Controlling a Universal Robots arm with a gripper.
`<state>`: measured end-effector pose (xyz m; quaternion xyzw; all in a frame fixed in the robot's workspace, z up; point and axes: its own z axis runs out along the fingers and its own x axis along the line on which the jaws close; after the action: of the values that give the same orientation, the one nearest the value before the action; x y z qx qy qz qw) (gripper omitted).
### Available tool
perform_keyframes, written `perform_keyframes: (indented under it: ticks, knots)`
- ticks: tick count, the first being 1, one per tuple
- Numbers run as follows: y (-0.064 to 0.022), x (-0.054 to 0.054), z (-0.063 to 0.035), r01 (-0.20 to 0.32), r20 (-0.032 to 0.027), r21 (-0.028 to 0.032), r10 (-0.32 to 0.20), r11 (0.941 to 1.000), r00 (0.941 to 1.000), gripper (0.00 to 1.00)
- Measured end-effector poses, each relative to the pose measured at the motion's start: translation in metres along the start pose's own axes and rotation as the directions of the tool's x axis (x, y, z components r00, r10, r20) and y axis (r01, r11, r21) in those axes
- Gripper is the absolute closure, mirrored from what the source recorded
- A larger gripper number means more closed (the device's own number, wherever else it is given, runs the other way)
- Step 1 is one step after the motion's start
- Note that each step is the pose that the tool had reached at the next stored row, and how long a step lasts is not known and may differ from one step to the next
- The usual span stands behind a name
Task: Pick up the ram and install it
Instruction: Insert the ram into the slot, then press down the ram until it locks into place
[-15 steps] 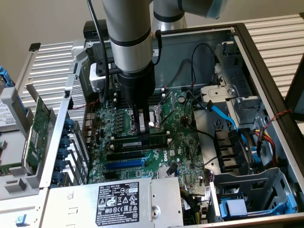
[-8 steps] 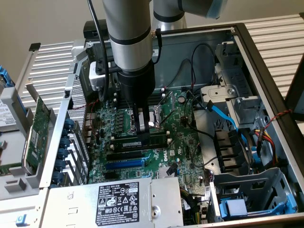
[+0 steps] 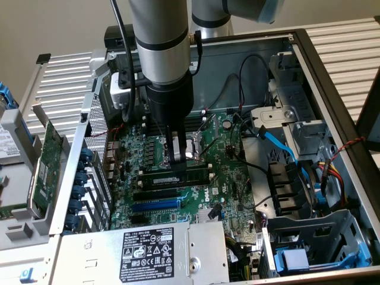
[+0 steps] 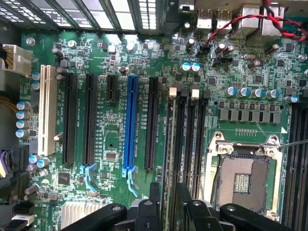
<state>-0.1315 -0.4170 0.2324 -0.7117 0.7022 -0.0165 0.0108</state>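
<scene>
My gripper (image 3: 178, 163) hung low over the motherboard (image 3: 196, 190) inside the open computer case (image 3: 332, 89), right above the black memory slots (image 4: 185, 144) next to the empty processor socket (image 4: 243, 180). The ram (image 3: 175, 178) stood on its edge in a slot between my fingers (image 4: 154, 202), which were spread, not pinching it
</scene>
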Motion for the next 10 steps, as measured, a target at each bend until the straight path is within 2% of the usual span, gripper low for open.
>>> perform_keyframes:
  ticks: [7, 10]
  knots:
    - [-0.0001, 0.0, -0.0012, 0.0, 0.0006, -0.001, 0.0, 1.0, 1.0, 0.72]
    - [-0.0001, 0.0, -0.0017, 0.0, 0.0007, -0.0037, 0.0, 1.0, 1.0, 0.72]
